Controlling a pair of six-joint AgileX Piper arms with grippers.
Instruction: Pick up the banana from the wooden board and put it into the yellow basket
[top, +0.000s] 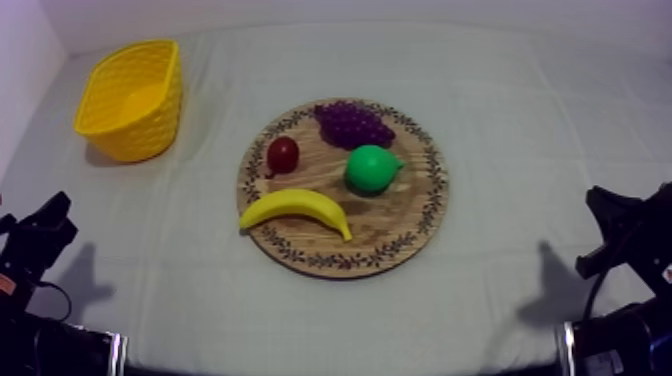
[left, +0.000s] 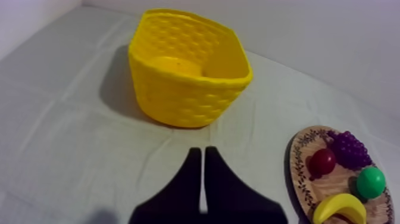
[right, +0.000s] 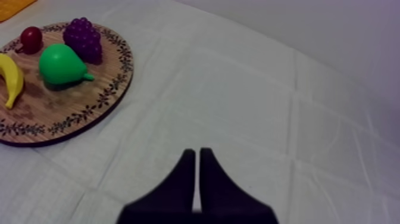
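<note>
4 toy fruits lie on the round wooden board (top: 412, 228), which sits at the middle of the grey-white cloth (top: 520, 130). The banana (top: 296, 209) rests on the near left part of the board, curved, with its left end at the patterned rim. Just behind it, and apart from it, stands the small red fruit (top: 283, 154). The bunch of grapes (top: 352, 123) lies at the far edge of the board. The green pear (top: 371, 168) sits between the grapes and the banana, near the grapes and clear of the banana.

The yellow basket (top: 150, 128) stands upright at the far left of the table, its opening upward, well apart from the board.

Both arms sit low at their own sides of the table, each well apart from the board. The left gripper (left: 203, 159) has its 2 black fingers pressed together into a narrow wedge with nothing between them. It hangs over bare cloth, with the basket beyond its tips. The right gripper (right: 197, 156) is likewise pressed together on nothing, over bare cloth beside the board.
</note>
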